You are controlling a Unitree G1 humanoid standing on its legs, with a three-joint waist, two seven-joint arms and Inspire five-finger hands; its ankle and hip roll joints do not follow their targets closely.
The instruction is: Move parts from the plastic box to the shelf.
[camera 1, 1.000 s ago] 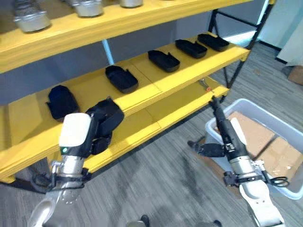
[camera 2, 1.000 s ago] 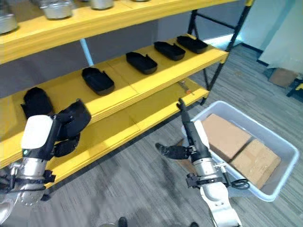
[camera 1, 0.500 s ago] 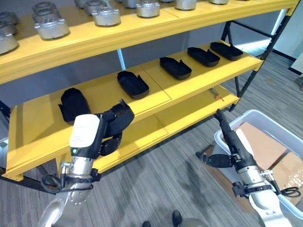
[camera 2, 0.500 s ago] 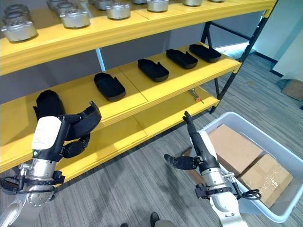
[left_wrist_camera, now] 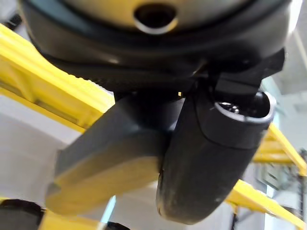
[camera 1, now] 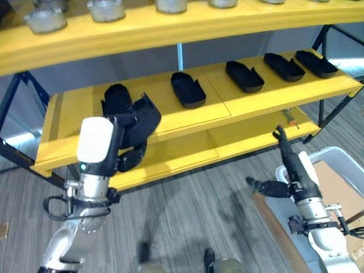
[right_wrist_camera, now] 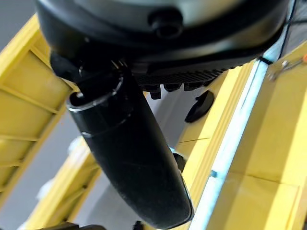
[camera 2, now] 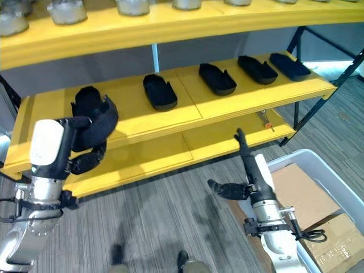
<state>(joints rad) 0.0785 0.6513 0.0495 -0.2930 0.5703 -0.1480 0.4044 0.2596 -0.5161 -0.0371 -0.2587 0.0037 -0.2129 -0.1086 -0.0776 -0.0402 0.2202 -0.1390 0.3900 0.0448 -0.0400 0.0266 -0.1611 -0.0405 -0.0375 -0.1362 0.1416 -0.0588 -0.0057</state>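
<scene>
My left hand (camera 1: 128, 160) is shut on a black shoe-shaped part (camera 1: 140, 118) and holds it up at the front edge of the middle yellow shelf (camera 1: 170, 122). The held part sits just in front of the leftmost black part (camera 1: 115, 97) lying there. Several more black parts (camera 1: 187, 89) lie in a row along that shelf towards the right. My right hand (camera 2: 254, 176) is open, its fingers straight and pointing up, the thumb out to the side, holding nothing. It hovers beside the grey plastic box (camera 2: 300, 160) at the lower right, which holds cardboard boxes (camera 2: 293, 190).
Grey metal castings (camera 1: 106, 9) stand along the top shelf. A small orange-handled tool (camera 2: 265, 120) lies on the lowest shelf (camera 1: 227, 142). Black frame posts (camera 1: 18, 94) stand at both shelf ends. Grey wood-pattern floor (camera 1: 187, 216) lies between me and the shelves.
The camera has swung left, so the shelves sit further right in view. My left hand still holds the black part at the middle shelf's edge. The right hand remains open.
</scene>
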